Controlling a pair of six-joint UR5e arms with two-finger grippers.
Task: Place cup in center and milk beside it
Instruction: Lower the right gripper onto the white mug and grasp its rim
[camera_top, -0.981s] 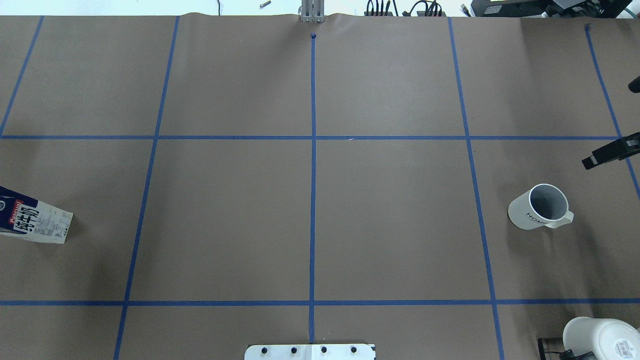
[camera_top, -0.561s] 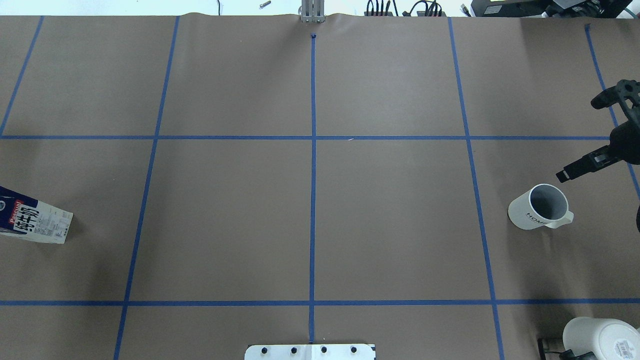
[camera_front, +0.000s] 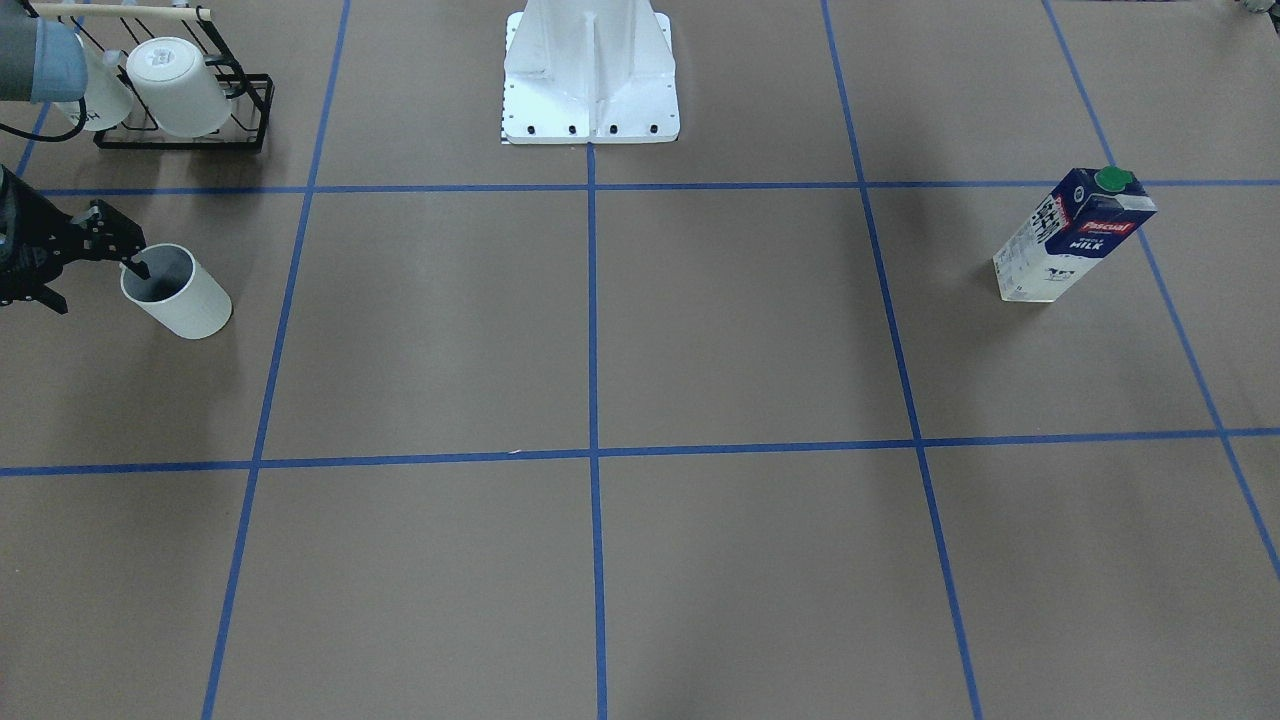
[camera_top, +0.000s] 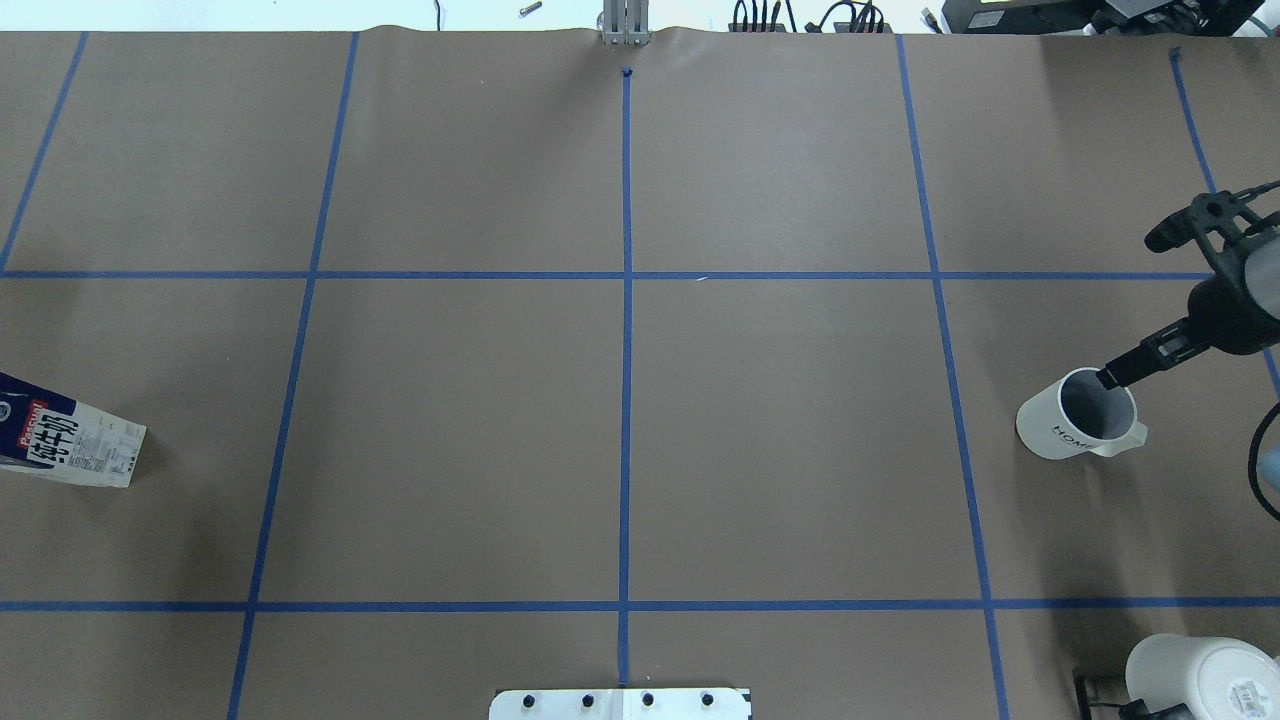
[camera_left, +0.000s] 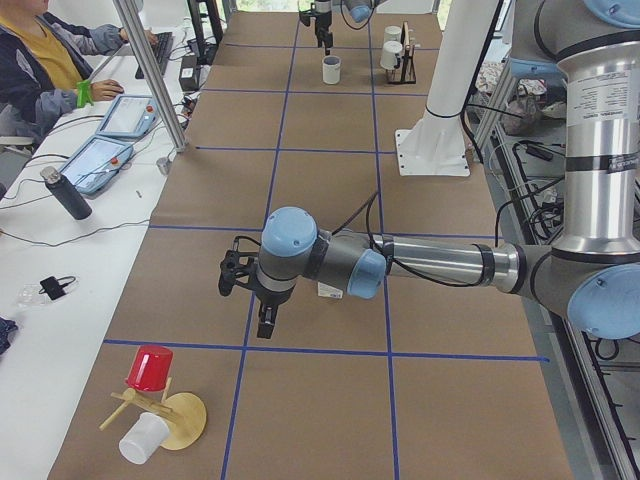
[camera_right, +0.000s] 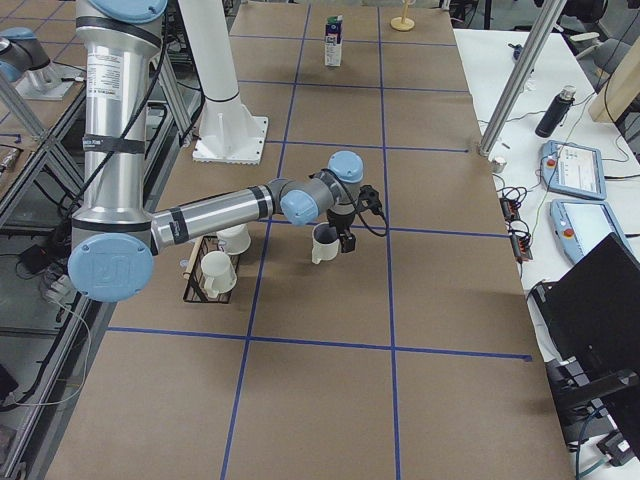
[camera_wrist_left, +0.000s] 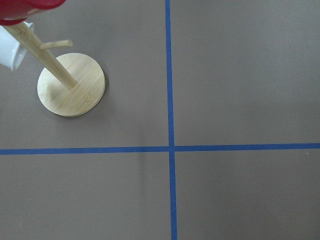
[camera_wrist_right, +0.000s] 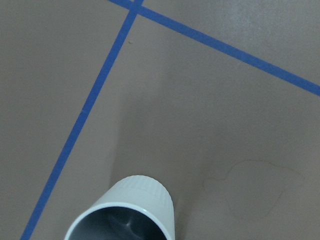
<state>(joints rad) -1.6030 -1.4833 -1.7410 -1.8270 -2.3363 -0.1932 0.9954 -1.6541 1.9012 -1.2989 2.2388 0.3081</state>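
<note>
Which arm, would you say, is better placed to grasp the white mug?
Right: the right end effector has a finger at the rim of the grey-lined white plastic mug; the left end effector hangs far off.

Both arms: silver-grey tubes w/ light-blue caps on dark grey joints. Left arm (camera_left: 440, 262), near in the left side view: black band round the forearm tube, white label w/ small black print on the upright section, too small to read. Left gripper (camera_left: 246, 303): matte black, angular linkage, slim fingers. Right arm (camera_right: 215, 213): same build, similar label on its upright. Right gripper (camera_top: 1132, 310): black, jaws long & thin; black cable loop (camera_top: 1251, 465) at far right edge. Base (camera_front: 590, 70): white pedestal, flared foot, row of black screws along its edge.
</note>
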